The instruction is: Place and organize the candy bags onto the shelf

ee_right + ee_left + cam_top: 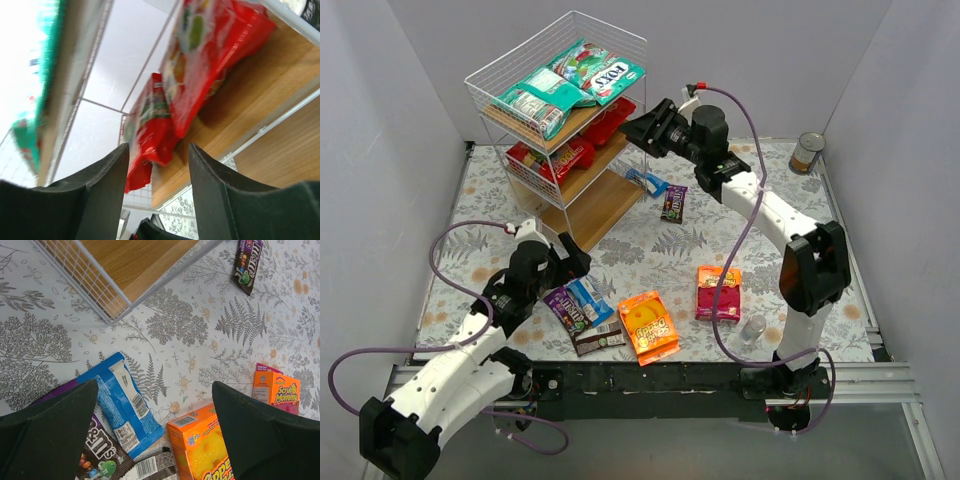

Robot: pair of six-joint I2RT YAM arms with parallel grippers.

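Several candy bags lie loose on the table (770, 200), while the shelf (605, 205) already carries teal-green bags (570, 80) on its top tier and red bags (210, 65) on the middle board. My right tool (638, 130) is up at that middle tier with its fingers apart and nothing between them, the red bags just beyond. My left tool (152, 405) hangs low over the near-left cluster, also spread and empty, above the blue pack (122, 405), which overlaps the purple pack (100, 460) with the brown pack (598, 338) close by. The orange bag (648, 325) and the pink-orange bag (718, 292) sit further right. I judge the worry on the right to be the wire: a finger catching it could jolt the rack, or a careless sweep could drag a red bag off the board. On the left, closing where the packs overlap could pinch two at once, and glossy film may slide out of a shallow grip.
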